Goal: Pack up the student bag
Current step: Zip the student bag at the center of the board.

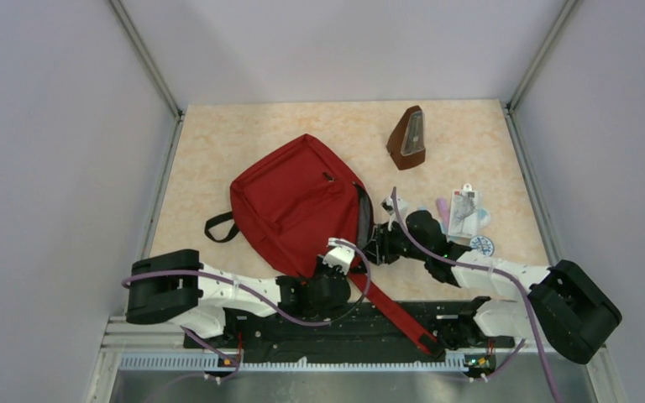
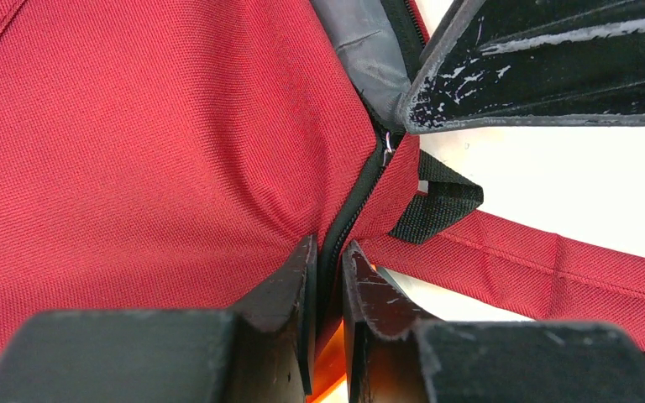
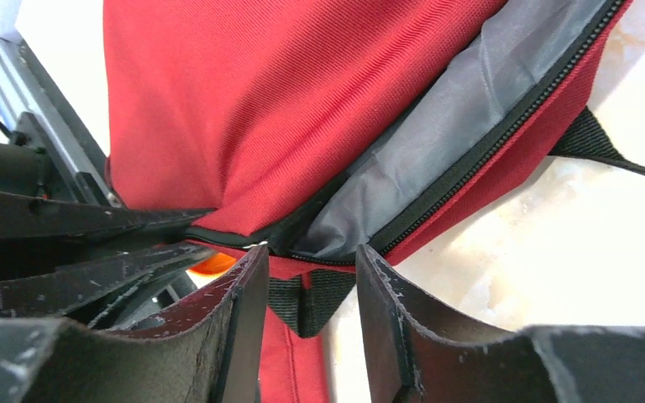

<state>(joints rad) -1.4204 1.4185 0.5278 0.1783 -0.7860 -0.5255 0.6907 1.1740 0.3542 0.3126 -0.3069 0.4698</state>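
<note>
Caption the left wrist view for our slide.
Left gripper pinches the bag at its zipper; a red strap trails right.

The dark-red cloth backpack (image 2: 151,151) shows a coarse matt weave; its grey lining (image 3: 437,143) is smooth with a faint sheen. The right pincer (image 3: 311,256) has black matt fingers (image 3: 243,319), scuffed white. The pale marbled tabletop (image 1: 319,122) looks smooth

No text, label or number is readable on the student bag (image 1: 294,201) or elsewhere.
</note>
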